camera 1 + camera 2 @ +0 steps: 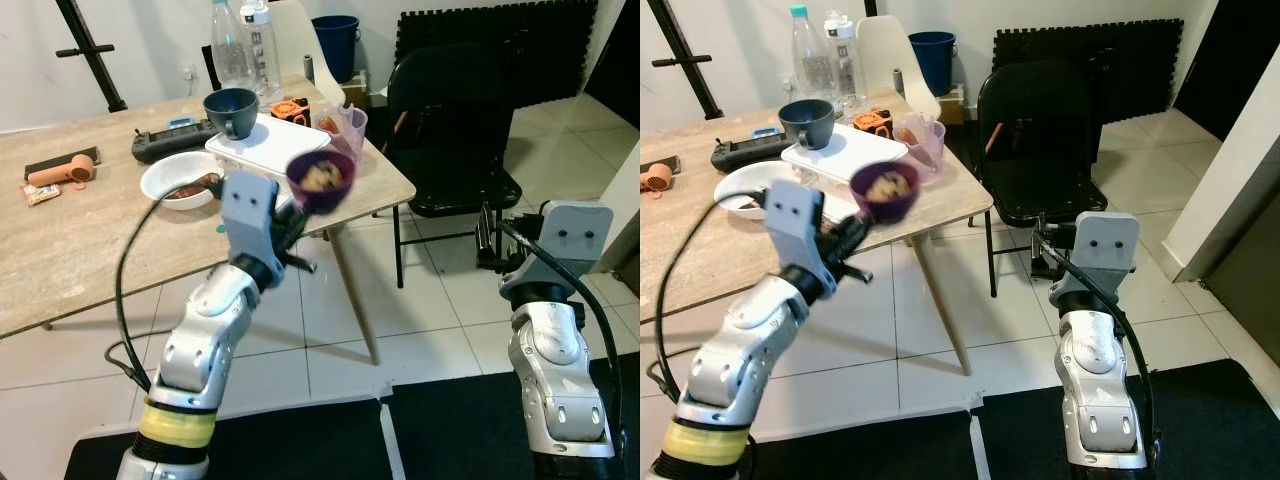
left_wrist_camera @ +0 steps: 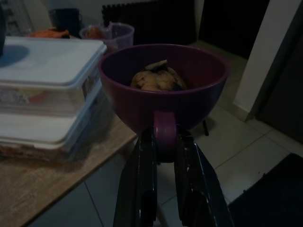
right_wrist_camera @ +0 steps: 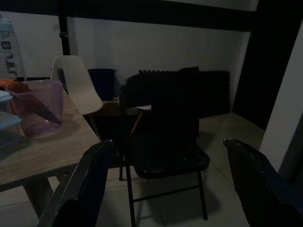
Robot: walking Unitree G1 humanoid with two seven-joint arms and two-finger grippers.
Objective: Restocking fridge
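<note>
Your left end effector (image 2: pixel 163 142) pinches the purple cup (image 1: pixel 320 180) by its handle — held level just off the bench (image 1: pixel 90 240) corner so the food stays in; right end effector (image 3: pixel 165 189) spread wide, idle.

I see the purple cup (image 1: pixel 320 180) upright, some brownish food inside, handle pinched between left gripper (image 2: pixel 163 146) fingers (image 2: pixel 142 179). It's held in the air just off the surface's (image 1: pixel 80 250) near corner, beside the stacked lidded containers (image 2: pixel 45 90).
</note>
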